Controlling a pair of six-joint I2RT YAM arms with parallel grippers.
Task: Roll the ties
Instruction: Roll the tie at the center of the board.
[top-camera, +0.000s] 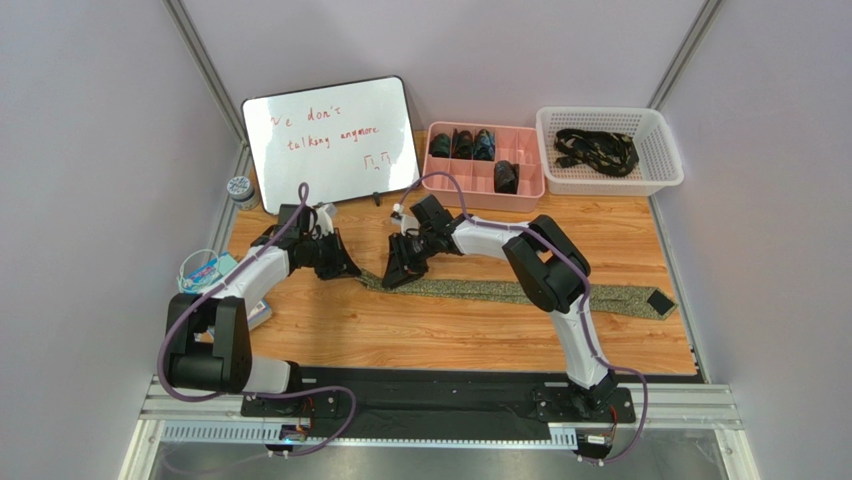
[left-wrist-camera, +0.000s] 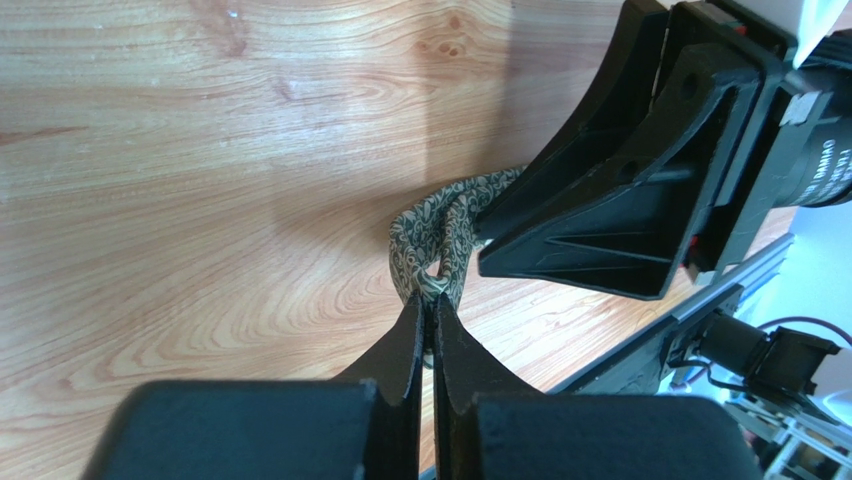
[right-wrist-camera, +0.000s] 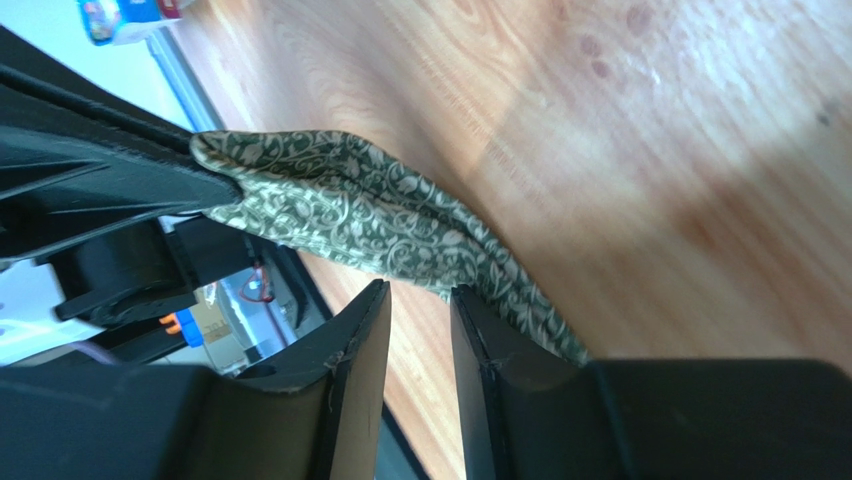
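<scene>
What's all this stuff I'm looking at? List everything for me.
tie: one, olive-green, lying across the table
rolled ties: four, dark, in the tray
tray: one, pink, far edge
loose ties: tangle, black, in the basket
basket: one, white, far right
whiteboard: one, red writing, far left
jar: one, grey, beside whiteboard
packet: one, blue, left edge
table: one, wooden
left gripper: one, black, shut on tie end
right gripper: one, black, open, over tie

1. The green tie (right-wrist-camera: 380, 220), with a pale scroll pattern, hangs folded above the wooden table (right-wrist-camera: 650, 150)
2. Its left end touches the black left gripper (right-wrist-camera: 100, 190)
3. The right gripper (right-wrist-camera: 420, 292) has 2 fingers parted, their tips at the tie's edge
</scene>
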